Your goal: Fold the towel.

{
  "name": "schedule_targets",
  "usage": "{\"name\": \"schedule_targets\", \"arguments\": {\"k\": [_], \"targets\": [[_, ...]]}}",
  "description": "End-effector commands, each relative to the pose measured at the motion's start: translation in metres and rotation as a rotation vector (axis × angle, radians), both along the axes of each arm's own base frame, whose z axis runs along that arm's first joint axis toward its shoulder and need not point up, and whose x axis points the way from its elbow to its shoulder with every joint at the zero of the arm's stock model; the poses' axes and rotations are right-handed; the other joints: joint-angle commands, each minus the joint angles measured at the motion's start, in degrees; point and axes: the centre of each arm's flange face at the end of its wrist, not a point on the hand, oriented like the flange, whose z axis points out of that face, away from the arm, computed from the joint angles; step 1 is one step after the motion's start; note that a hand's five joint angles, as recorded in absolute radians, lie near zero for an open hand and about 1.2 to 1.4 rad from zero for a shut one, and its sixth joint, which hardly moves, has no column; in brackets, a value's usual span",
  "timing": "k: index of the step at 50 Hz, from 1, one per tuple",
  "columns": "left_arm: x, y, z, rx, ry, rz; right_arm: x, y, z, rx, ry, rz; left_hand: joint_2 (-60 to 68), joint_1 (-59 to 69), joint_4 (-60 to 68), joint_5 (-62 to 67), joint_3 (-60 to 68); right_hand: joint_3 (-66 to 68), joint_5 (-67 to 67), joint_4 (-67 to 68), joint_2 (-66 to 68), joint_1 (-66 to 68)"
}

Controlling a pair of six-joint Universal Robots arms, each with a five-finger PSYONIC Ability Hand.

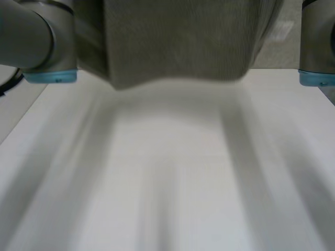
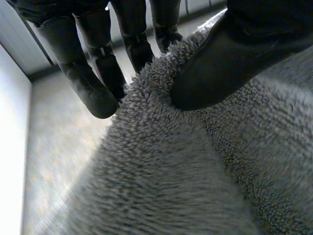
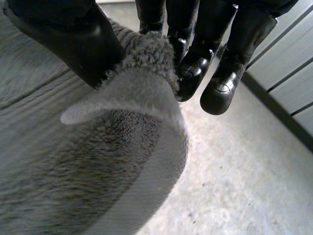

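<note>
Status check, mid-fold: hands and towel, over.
Left robot hand pinching towel. Right robot hand pinching its edge. Towel held up over table. Nothing in the way.

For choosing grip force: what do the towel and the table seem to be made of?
Towel: grey terry cloth, probably cotton; looped pile shows, with a flat band at its edge. Table: smooth, matte white top, perhaps laminate; the look leaves it open.

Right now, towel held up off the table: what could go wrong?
The right hand pinches only a small fold at the towel's edge; it may slip out. The left hand grips near an edge too, so pulling the hands apart could free it. In the head view the towel hangs well above the table, so the lay-down may land skewed.
</note>
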Motion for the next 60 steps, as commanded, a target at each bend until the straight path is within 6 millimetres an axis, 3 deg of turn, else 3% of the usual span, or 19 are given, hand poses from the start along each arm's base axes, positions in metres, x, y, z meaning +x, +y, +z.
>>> {"name": "schedule_targets", "arguments": {"k": [1, 2, 3, 4, 5, 7, 8, 10, 13, 15, 18, 23, 30, 31, 32, 33, 37, 48, 60], "targets": [[0.005, 0.01, -0.06, 0.215, -0.122, -0.01, 0.013, -0.002, -0.087, 0.306, 0.252, 0.094, -6.6, -4.1, -7.3, -15.3, -8.7, 2.5, 3.8, 3.3, 4.4, 3.9], [0.003, 0.013, -0.09, 0.319, -0.191, -0.028, 0.013, -0.001, -0.087, 0.307, 0.253, 0.095, -6.6, -4.1, -7.3, -15.3, -8.7, 2.5, 3.8, 3.3, 4.4, 3.9], [0.003, 0.013, -0.09, 0.32, -0.192, -0.029, 0.015, 0.003, -0.112, 0.417, 0.326, 0.133, -6.6, -4.1, -7.3, -15.3, -8.7, 2.5, 3.8, 3.3, 4.4, 3.9], [0.002, 0.017, -0.121, 0.422, -0.259, -0.05, 0.015, 0.008, -0.138, 0.542, 0.393, 0.168, -6.6, -4.1, -7.3, -15.3, -8.7, 2.5, 3.8, 3.3, 4.4, 3.9], [0.002, 0.018, -0.121, 0.423, -0.26, -0.05, 0.015, 0.008, -0.138, 0.543, 0.393, 0.168, -6.6, -4.1, -7.3, -15.3, -8.7, 2.5, 3.8, 3.3, 4.4, 3.9], [0.003, 0.033, -0.179, 0.608, -0.387, -0.102, 0.013, 0.019, -0.196, 0.812, 0.506, 0.22, -6.6, -4.1, -7.3, -15.3, -8.7, 2.5, 3.8, 3.3, 4.4, 3.9], [0.003, 0.033, -0.179, 0.609, -0.387, -0.103, 0.013, 0.019, -0.196, 0.814, 0.507, 0.221, -6.6, -4.1, -7.3, -15.3, -8.7, 2.5, 3.8, 3.3, 4.4, 3.9], [0.007, 0.052, -0.222, 0.746, -0.476, -0.151, 0.007, 0.032, -0.246, 1.05, 0.595, 0.233, -6.6, -4.1, -7.3, -15.3, -8.7, 2.4, 3.7, 3.2, 4.3, 3.8], [0.008, 0.06, -0.239, 0.799, -0.511, -0.17, 0.003, 0.039, -0.265, 1.132, 0.632, 0.236, -6.6, -4.1, -7.3, -15.3, -8.7, 2.5, 3.8, 3.3, 4.4, 3.9], [0.004, 0.079, -0.269, 0.862, -0.606, -0.193, -0.007, 0.044, -0.288, 1.212, 0.655, 0.22, -6.6, -4.1, -7.3, -15.3, -8.7, 2.5, 3.8, 3.3, 4.4, 3.9], [-0.002, 0.098, -0.285, 0.871, -0.726, -0.191, -0.017, 0.041, -0.293, 1.225, 0.635, 0.193, -6.6, -4.1, -7.3, -15.3, -8.7, 2.5, 3.8, 3.3, 4.4, 3.9], [-0.011, 0.124, -0.294, 0.853, -0.881, -0.202, -0.025, 0.041, -0.277, 1.186, 0.594, 0.169, -6.6, -4.1, -7.3, -15.3, -8.7, 2.5, 3.8, 3.3, 4.4, 3.9], [-0.011, 0.132, -0.293, 0.877, -0.888, -0.203, -0.039, 0.043, -0.267, 1.175, 0.565, 0.13, -7.9, -5.4, -8.6, -16.6, -10.0, 2.5, 3.8, 3.3, 4.4, 3.9], [-0.009, 0.132, -0.291, 0.885, -0.874, -0.198, -0.042, 0.045, -0.265, 1.173, 0.56, 0.123, -31.9, -29.4, -32.6, -40.6, -34.0, 2.5, 3.8, 3.3, 4.4, 3.9], [-0.009, 0.132, -0.291, 0.885, -0.874, -0.198, -0.042, 0.045, -0.265, 1.173, 0.559, 0.123, -32.1, -29.6, -32.8, -40.8, -34.3, 2.5, 3.8, 3.3, 4.4, 3.9], [-0.008, 0.133, -0.289, 0.888, -0.862, -0.193, -0.046, 0.046, -0.264, 1.174, 0.552, 0.112, -56.6, -54.1, -57.3, -65.3, -58.8, 2.5, 3.8, 3.3, 4.4, 3.9], [-0.004, 0.136, -0.285, 0.893, -0.848, -0.183, -0.06, 0.044, -0.266, 1.166, 0.52, 0.059, -72.9, -70.5, -73.7, -81.6, -75.1, 2.5, 3.8, 3.3, 4.4, 3.9], [0.011, 0.134, -0.29, 0.938, -0.844, -0.145, -0.084, 0.034, -0.277, 1.172, 0.459, -0.056, -75.0, -72.5, -75.7, -83.7, -77.2, 2.5, 3.8, 3.3, 4.4, 3.9], [0.057, 0.124, -0.284, 1.043, -0.804, -0.052, -0.106, 0.011, -0.282, 1.154, 0.394, -0.166, -70.8, -68.4, -71.5, -79.5, -73.0, 1.9, 3.2, 2.7, 3.8, 3.3]]}}
